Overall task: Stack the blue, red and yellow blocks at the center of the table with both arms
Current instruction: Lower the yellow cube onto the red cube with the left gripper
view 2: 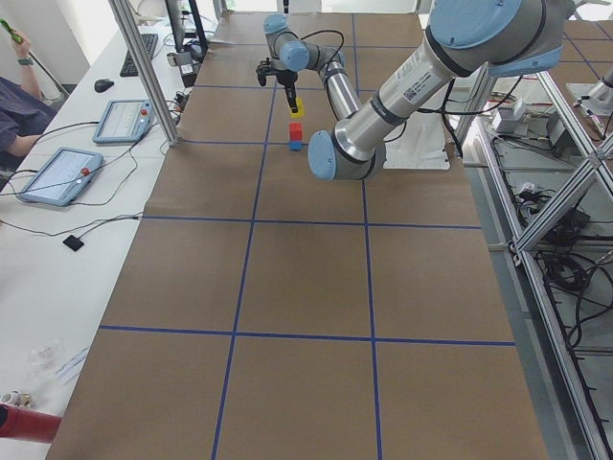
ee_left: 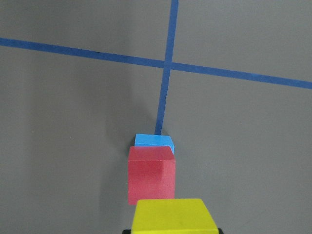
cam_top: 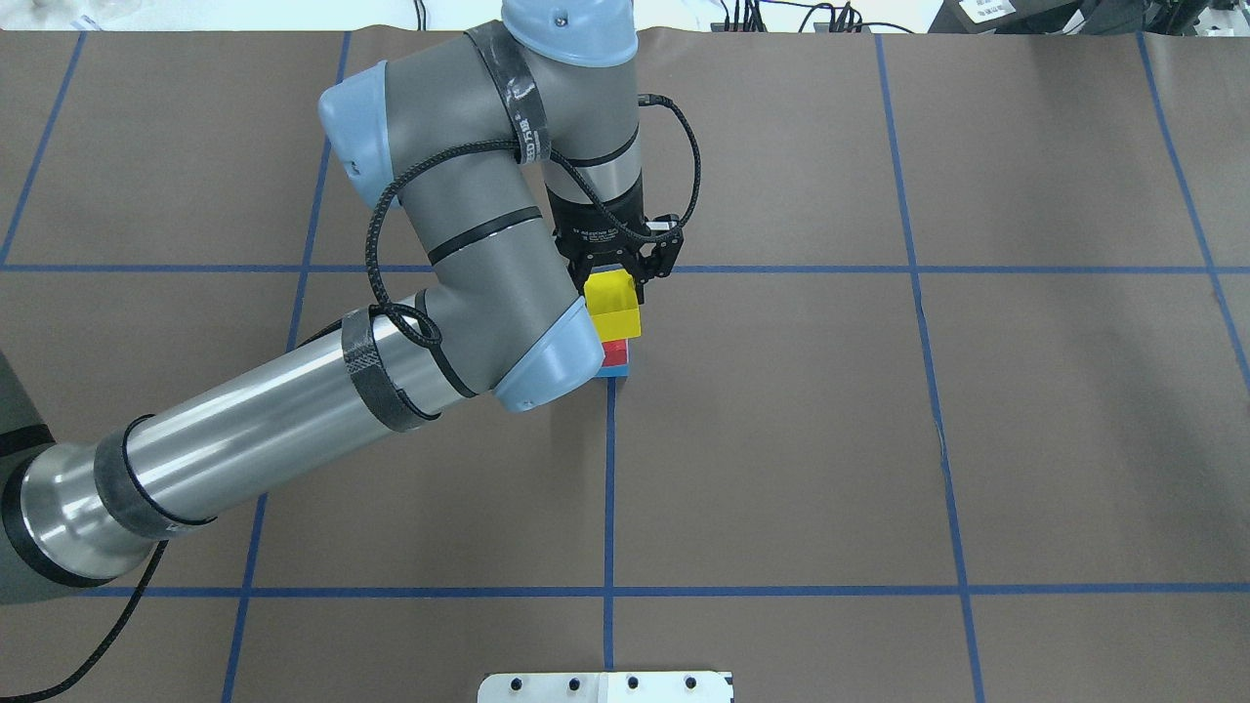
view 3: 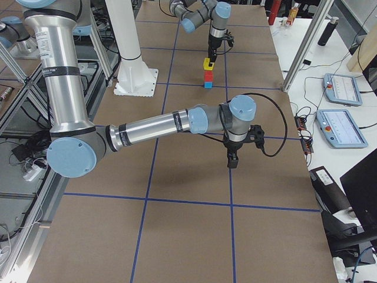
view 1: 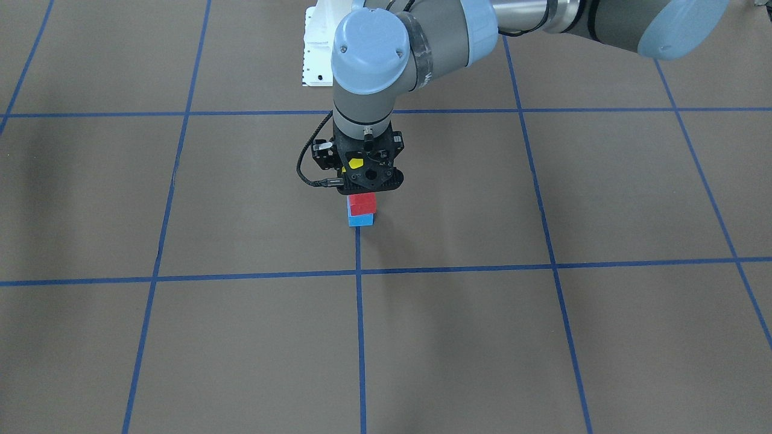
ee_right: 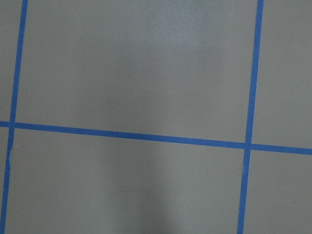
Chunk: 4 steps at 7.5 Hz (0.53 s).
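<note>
A red block [view 1: 362, 203] sits on a blue block [view 1: 360, 220] at the table's centre, on a blue tape line. My left gripper [cam_top: 613, 291] is shut on a yellow block [cam_top: 613, 307] and holds it a little above the red block [cam_top: 616, 351]. In the left wrist view the yellow block [ee_left: 174, 217] is at the bottom edge, with the red block [ee_left: 150, 173] and the blue block [ee_left: 154, 141] beyond it. My right gripper [view 3: 231, 159] shows only in the exterior right view, low over bare table away from the stack; I cannot tell whether it is open or shut.
The robot's white base plate [cam_top: 605, 686] lies at the near table edge. Blue tape lines [view 1: 359, 325] grid the brown table. A desk with tablets [view 3: 337, 88] and metal posts [view 3: 303, 47] runs along the far side of the table.
</note>
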### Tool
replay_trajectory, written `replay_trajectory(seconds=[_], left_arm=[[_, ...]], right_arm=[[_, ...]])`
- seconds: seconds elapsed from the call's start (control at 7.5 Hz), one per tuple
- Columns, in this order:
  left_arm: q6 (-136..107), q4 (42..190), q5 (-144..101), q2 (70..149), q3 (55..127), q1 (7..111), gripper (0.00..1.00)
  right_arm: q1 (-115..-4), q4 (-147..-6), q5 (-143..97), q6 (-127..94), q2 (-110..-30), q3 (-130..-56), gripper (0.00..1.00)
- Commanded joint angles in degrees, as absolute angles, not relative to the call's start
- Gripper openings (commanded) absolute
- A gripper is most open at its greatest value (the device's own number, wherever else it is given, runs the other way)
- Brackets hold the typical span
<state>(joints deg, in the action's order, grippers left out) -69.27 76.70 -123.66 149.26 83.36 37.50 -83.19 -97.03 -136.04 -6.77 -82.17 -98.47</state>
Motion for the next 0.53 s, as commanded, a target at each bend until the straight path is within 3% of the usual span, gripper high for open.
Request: replay_trajectory(seconds=[0.0, 0.4], left_arm=[[-69.26, 78.21, -122.08, 149.24, 81.84, 36.74, 0.00], [-69.08, 78.84, -121.55, 148.89, 80.77, 36.83, 0.00]], right_arm=[[-83.23, -97.03, -135.97, -6.77, -82.18, -98.44, 1.00], [-83.14, -97.03, -135.79, -6.77, -82.09, -98.35, 1.00]])
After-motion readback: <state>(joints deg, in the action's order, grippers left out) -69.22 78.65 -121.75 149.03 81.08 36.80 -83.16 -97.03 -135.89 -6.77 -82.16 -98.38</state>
